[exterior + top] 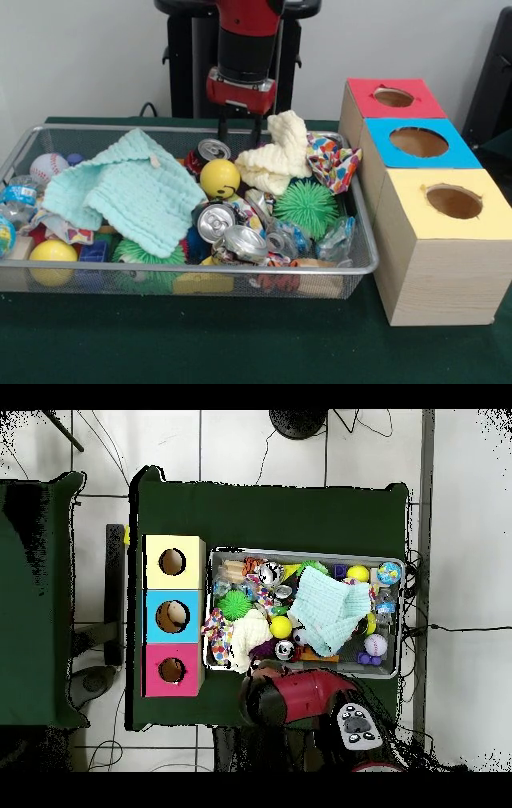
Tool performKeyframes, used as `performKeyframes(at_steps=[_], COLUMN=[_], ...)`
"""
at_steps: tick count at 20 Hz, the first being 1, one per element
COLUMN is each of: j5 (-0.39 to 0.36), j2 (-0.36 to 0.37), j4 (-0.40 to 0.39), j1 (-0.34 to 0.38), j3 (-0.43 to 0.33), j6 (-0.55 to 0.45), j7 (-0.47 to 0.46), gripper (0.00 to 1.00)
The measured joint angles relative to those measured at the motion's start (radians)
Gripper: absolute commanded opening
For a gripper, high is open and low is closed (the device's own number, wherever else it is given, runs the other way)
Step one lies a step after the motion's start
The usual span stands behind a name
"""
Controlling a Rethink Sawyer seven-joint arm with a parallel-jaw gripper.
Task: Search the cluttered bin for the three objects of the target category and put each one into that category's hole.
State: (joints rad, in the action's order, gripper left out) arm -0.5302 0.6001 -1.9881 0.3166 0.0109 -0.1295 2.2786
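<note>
The silver wire-mesh bin (120, 270) is full of mixed things: a mint knitted cloth (120, 192), a cream knitted cloth (276, 156), a yellow smiley ball (219, 178), a green spiky ball (306, 206) and crushed cans (216, 222). My gripper (239, 136) hangs open and empty over the bin's far edge, just above another can (212, 150) and left of the cream cloth. In the overhead view the red arm (300, 694) covers the gripper at the bin's (300, 552) lower edge.
Three wooden boxes stand in a row right of the bin, each with a round hole: red top (392, 98), blue top (418, 142), yellow top (454, 200). A baseball (48, 166) and a yellow ball (52, 252) lie at the bin's left end.
</note>
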Motion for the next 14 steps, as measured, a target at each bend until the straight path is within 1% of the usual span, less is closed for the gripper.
performKeyframes(at_steps=[1, 4, 5, 6, 8, 10, 11, 13, 14], j5=[0.024, 0.054, 0.070, 0.102, 0.122, 0.159, 0.171, 0.187, 0.191], j2=[0.003, 0.009, 0.014, 0.024, 0.031, 0.043, 0.047, 0.053, 0.055], j4=[0.000, 0.003, 0.008, 0.015, 0.017, 0.024, 0.027, 0.030, 0.031], j1=[-0.029, -0.081, -0.112, -0.176, -0.220, -0.323, -0.362, -0.412, -0.424], j3=[0.003, 0.015, 0.027, 0.048, 0.061, 0.091, 0.102, 0.117, 0.121], j6=[-0.014, -0.042, -0.060, -0.100, -0.131, -0.209, -0.240, -0.280, -0.290], j7=[0.000, 0.000, 0.000, 0.000, 0.000, 0.000, 0.000, 0.000, 0.000], gripper=[1.00, 1.00, 1.00, 1.00, 1.00, 1.00, 1.00, 1.00, 1.00])
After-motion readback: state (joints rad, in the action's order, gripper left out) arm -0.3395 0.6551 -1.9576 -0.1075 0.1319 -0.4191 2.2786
